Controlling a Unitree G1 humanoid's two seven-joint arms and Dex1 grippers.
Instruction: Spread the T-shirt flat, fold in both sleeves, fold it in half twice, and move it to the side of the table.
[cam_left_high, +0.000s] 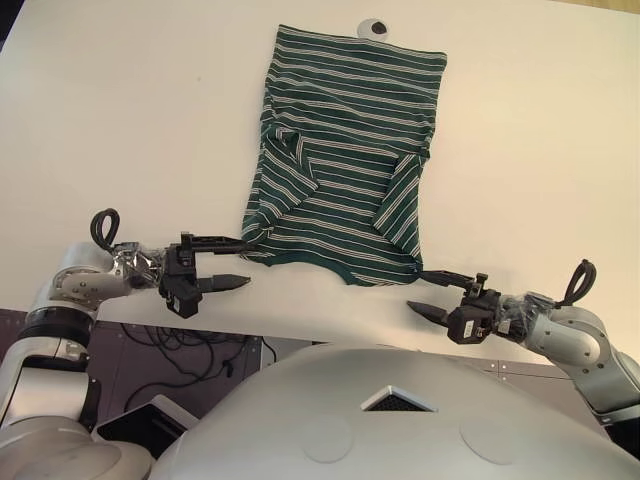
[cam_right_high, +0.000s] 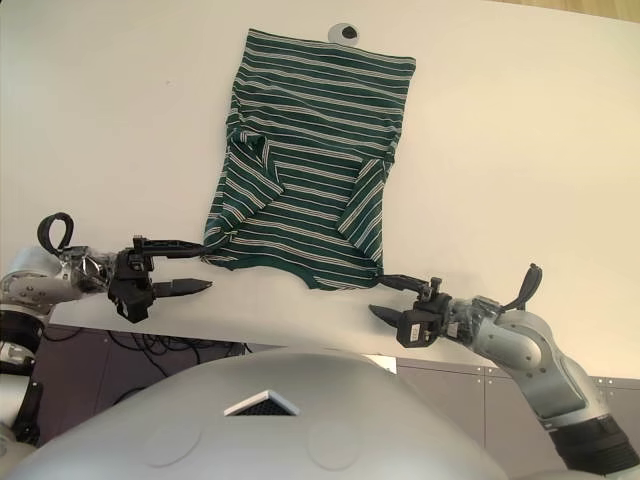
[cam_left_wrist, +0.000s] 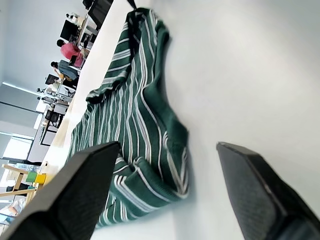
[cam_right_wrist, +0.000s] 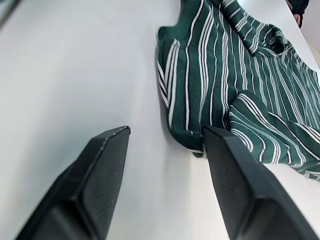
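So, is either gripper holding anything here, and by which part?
Nothing: left gripper and right gripper are both open at the near corners of the T-shirt.

Cloth T-shirt (cam_left_high: 345, 150); matt, prob. laminate tbl (cam_left_high: 120, 120)

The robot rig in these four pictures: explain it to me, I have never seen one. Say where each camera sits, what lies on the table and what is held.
It is a humanoid robot with two arms, each ending in a two-fingered gripper. Two pictures come from cameras in its head, looking down over the arms; the other two come from a camera on each wrist, looking out between the fingers. On the white table lies a green striped T-shirt, sleeves folded in. The left gripper and right gripper are open at its near corners, holding nothing.
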